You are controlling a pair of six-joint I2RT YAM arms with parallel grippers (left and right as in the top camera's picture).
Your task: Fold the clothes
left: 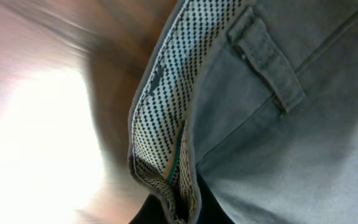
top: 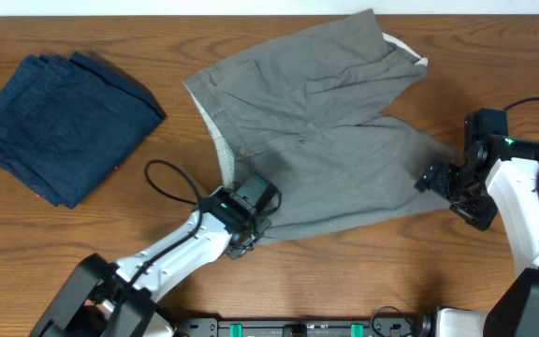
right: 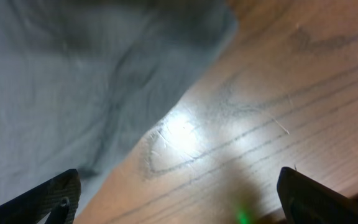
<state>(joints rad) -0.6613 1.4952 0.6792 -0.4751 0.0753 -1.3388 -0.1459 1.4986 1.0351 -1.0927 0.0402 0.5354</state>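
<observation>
We see the brown wooden table (top: 64, 243), with open wood from 6 to 8 o'clock and along its 3 o'clock side. The grey thin-fabric trousers (top: 326, 140) lie rumpled at centre, reaching toward 1 o'clock close to the far edge. The dark navy folded garment (top: 68, 126) sits at 10 o'clock, well apart. The left gripper (top: 251, 213) is at the trousers' 7 o'clock corner. Only its wrist view shows the dotted waistband lining (left: 163, 106) and belt loop (left: 266, 68), the waistband edge pinched between dark fingers (left: 213, 211). The right gripper (top: 435, 178) is at the 4 o'clock hem. Its wrist view shows fingertips (right: 61, 193) spread wide over the trousers' edge and bare wood.
</observation>
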